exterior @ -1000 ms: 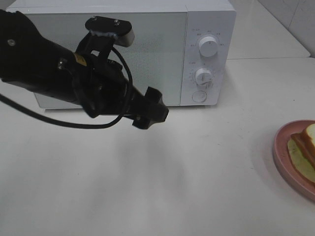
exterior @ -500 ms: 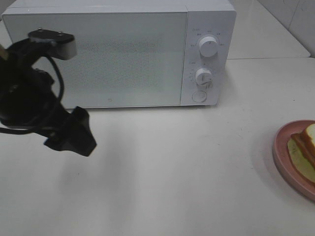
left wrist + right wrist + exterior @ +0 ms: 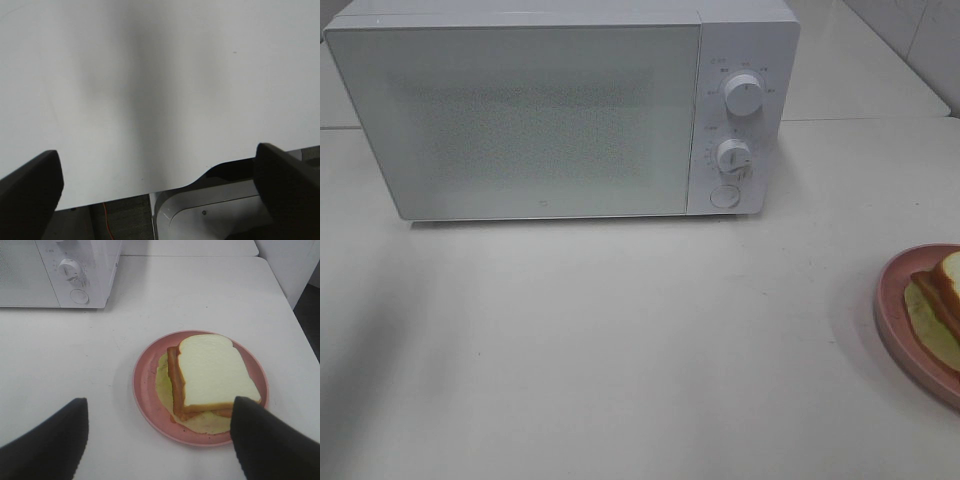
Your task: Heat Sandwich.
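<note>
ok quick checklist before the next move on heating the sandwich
1. White microwave door open: not ok, it is shut.
2. Sandwich of white bread and reddish meat on the round pink plate: ok.
3. Right gripper open, fingers empty: ok.
4. Left gripper open over bare white table: ok.
5. Table between plate and microwave free of clutter: ok.
6. Microwave dial settings: cannot tell.

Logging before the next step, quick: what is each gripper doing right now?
Left gripper: open, holding nothing, over bare table.
Right gripper: open, empty, above the sandwich.
</note>
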